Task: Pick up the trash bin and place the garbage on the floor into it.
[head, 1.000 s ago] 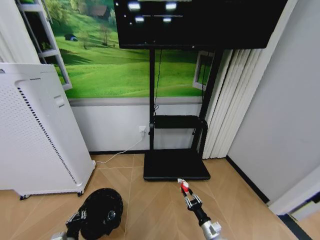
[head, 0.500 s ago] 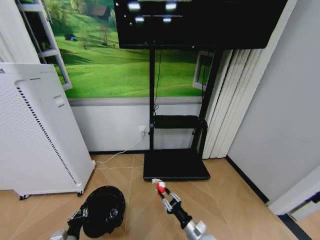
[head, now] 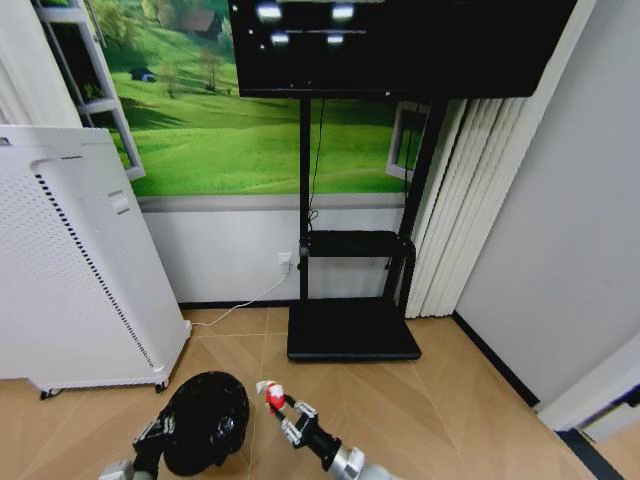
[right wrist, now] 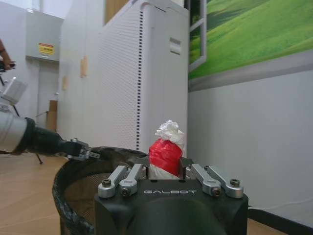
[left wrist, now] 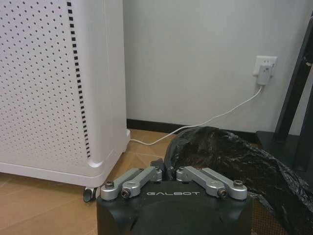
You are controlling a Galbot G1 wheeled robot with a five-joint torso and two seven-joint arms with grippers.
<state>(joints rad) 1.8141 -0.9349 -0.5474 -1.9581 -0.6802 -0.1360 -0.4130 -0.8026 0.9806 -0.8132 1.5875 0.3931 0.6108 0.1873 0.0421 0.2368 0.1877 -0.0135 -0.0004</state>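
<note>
Right gripper (head: 280, 410): pinched on the red-and-white piece (head: 268, 394), which stands up between the fingers with its crumpled white end uppermost; raised off the floor at lower centre of the head view.
Left gripper (head: 160, 432): clamped on the rim of the bin (head: 205, 422), on the side away from the right arm; fingers pressed onto the black liner (left wrist: 230, 156) in the left wrist view.
Key relation: bin lies to the robot's left of the held piece, just beside it. In the head view the piece sits at the bin's far-right edge, not yet over the opening. Right wrist view puts the bin rim (right wrist: 73, 169) to the left of the piece (right wrist: 165, 149).
Long axis: right forearm runs from lower right up toward the bin, so the piece leads the arm.
Nearer arm: right gripper carries the piece; left only holds the bin.
Bin appearance: small, black, round, lined with a crinkled black bag, mouth tipped toward the camera.
Piece appearance: red body, white tuft on top, far smaller than the bin.
Judgement: a short carry further left should bring the piece over the mouth before release.
Surroundings: white perforated appliance (head: 70, 270) stands behind the bin.
</note>
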